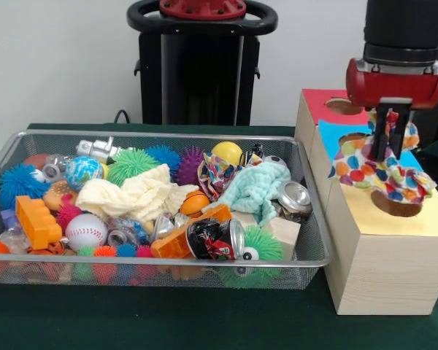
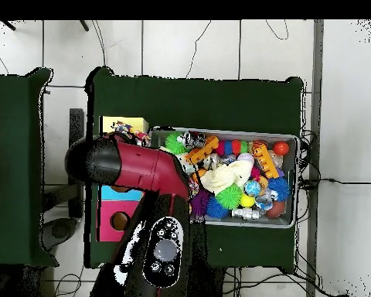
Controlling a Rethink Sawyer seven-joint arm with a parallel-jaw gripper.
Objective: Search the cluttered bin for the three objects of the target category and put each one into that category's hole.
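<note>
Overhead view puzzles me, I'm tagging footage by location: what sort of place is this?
Probably a robotics lab, not a home: a green-covered table on a tiled floor with loose cables, a wire bin of assorted toys, and colour-topped sorting boxes beside it.

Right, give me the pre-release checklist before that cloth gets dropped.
1. Pincer shut on confetti cloth: ok.
2. Cloth over the yellow-topped box: ok.
3. Cloth centred over the round hole: not ok, it hangs above the hole's far-left edge.
4. Cloth clear of the blue-topped box's hole: cannot tell.
5. Another confetti cloth left in the wire mesh bin: ok, beside the mint-green cloth.
</note>
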